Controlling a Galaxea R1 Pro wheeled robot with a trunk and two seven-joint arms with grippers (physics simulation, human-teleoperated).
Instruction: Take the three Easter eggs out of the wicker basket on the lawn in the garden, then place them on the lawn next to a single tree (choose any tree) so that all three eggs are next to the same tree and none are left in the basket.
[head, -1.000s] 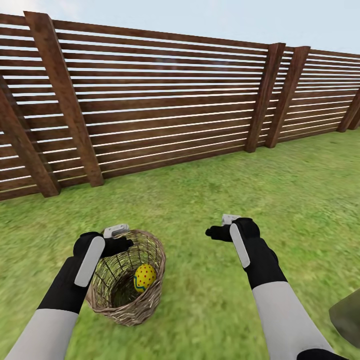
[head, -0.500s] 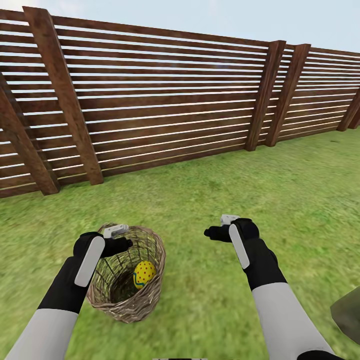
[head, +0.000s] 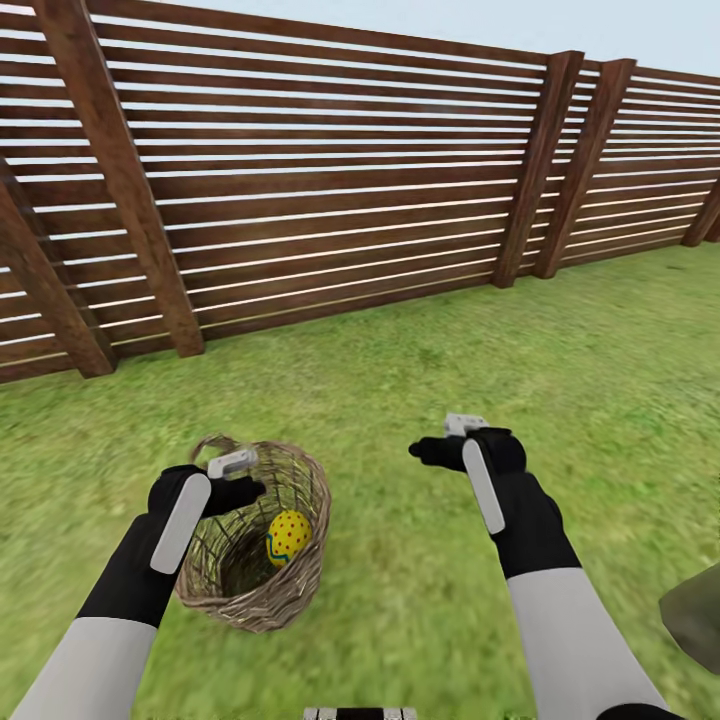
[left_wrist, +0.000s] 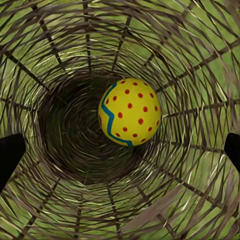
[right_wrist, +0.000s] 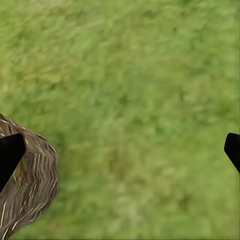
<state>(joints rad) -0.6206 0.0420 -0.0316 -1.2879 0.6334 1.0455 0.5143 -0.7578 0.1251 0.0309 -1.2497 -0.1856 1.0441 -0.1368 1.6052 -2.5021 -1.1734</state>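
A grey-green object (head: 695, 612) is cut off at the edge.

Head view: looks forward and down from above both arms, over the lawn (head: 400, 380) to the fence (head: 330, 190).
Left wrist view: faces straight down into the wicker basket (left_wrist: 60, 60), very near.
Right wrist view: faces down at grass, near.
Shared: the basket appears in all three views.

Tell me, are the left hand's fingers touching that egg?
Apart. The left wrist view shows the fingers wide at the edges, wicker between them and the Easter egg.
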